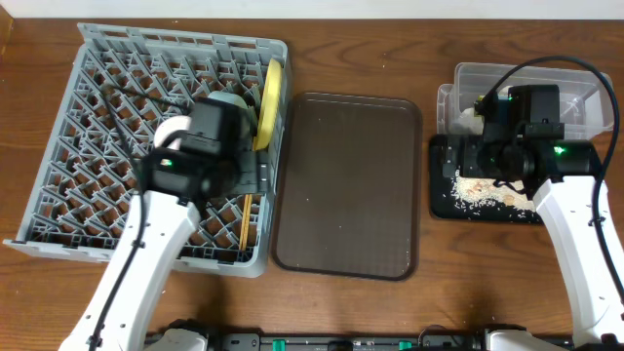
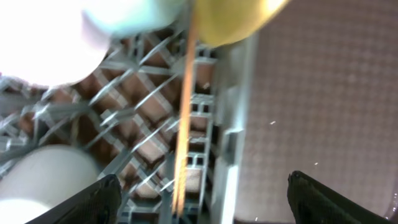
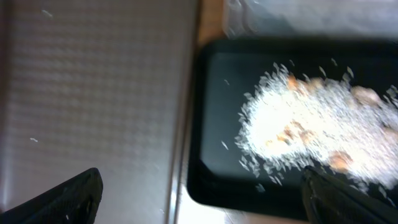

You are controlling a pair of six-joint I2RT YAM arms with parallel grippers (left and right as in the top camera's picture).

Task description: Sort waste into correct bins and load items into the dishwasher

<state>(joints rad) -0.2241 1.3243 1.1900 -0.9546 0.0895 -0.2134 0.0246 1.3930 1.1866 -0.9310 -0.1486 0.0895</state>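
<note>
The loading step looks close to done: in the left wrist view the left gripper [image 2: 204, 186] hangs over the dish rack [image 2: 143, 106] with its fingers [image 2: 93, 202] spread wide at the bottom corners of the frame and nothing between them; the chopsticks [image 2: 183, 124] run down the middle of that frame, lying on the lattice beneath the gripper, not gripped; the yellow plate [image 1: 271, 102] stands on edge at the rack's right side, centre-left in the overhead view. At right of the overhead frame the right gripper [image 3: 202, 186] hovers, likewise wide apart and empty, over the left end of the black tray [image 3: 217, 124], where the rice scraps [image 3: 305, 130] lie in a heap; the clear tub [image 1: 585, 97] sits just above it, its contents largely hidden by the arm. The brown tray [image 1: 346, 185] lies between rack and bins. I judge the next move to be a straight lift of the left arm, clear of pegs and plate, without catching the chopsticks.
</note>
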